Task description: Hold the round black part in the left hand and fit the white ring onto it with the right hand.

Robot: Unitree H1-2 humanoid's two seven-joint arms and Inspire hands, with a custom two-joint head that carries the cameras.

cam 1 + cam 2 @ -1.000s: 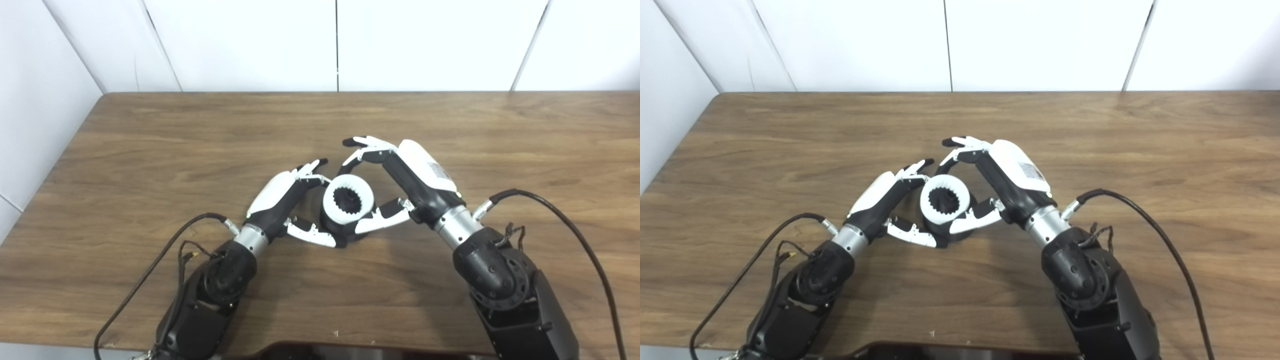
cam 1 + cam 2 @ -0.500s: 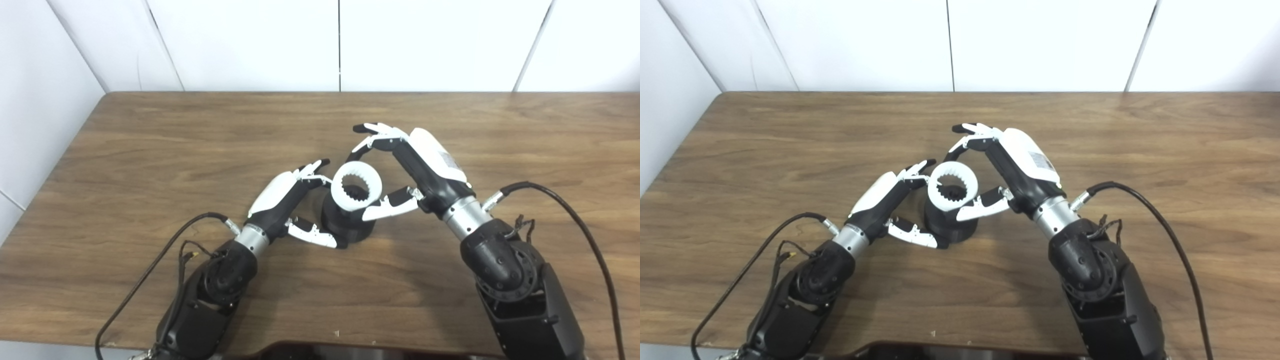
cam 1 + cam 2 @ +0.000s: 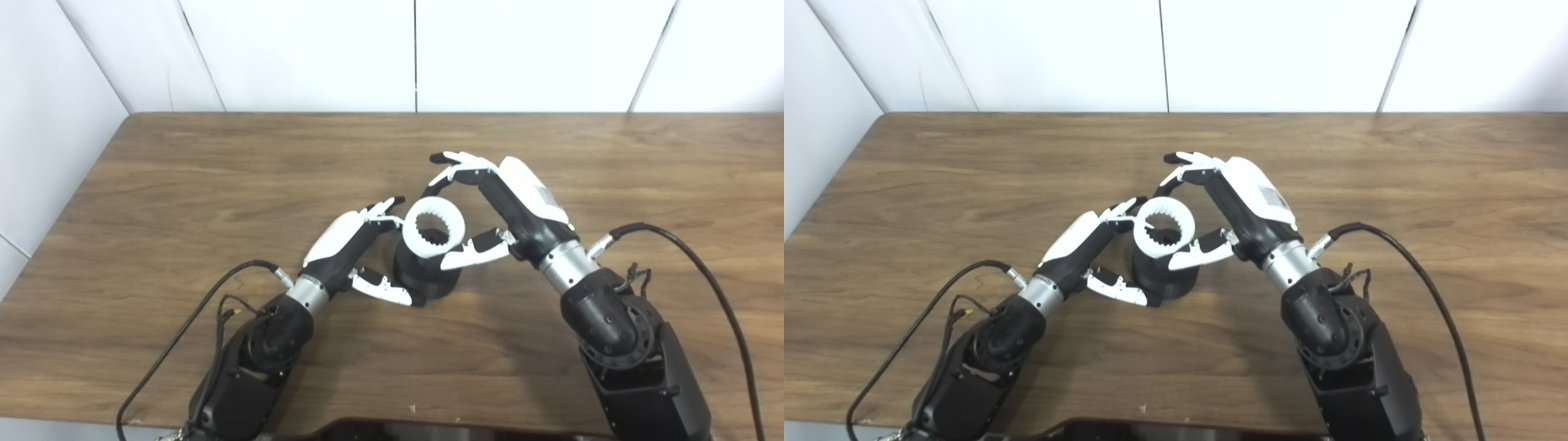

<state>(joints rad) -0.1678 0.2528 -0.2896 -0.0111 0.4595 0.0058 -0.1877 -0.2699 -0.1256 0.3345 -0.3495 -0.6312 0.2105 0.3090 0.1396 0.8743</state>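
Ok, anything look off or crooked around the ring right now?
The white ring is held by the right hand above the round black part, tilted and not seated. The left hand steadies the base. Nothing looks damaged.

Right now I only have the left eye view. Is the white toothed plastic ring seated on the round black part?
Observer: Right eye view: the white toothed plastic ring, pinched in the right hand, overlaps the round black part at its top, tilted toward the camera. Seating: cannot tell.
Operator: Other side braced?
Observer: The left hand has its thumb against the part's near base; its fingertips reach the ring's upper-left rim.
Operator: Snag risk?
Observer: The black cable arcs from the right wrist off the bottom edge, apart from both parts.
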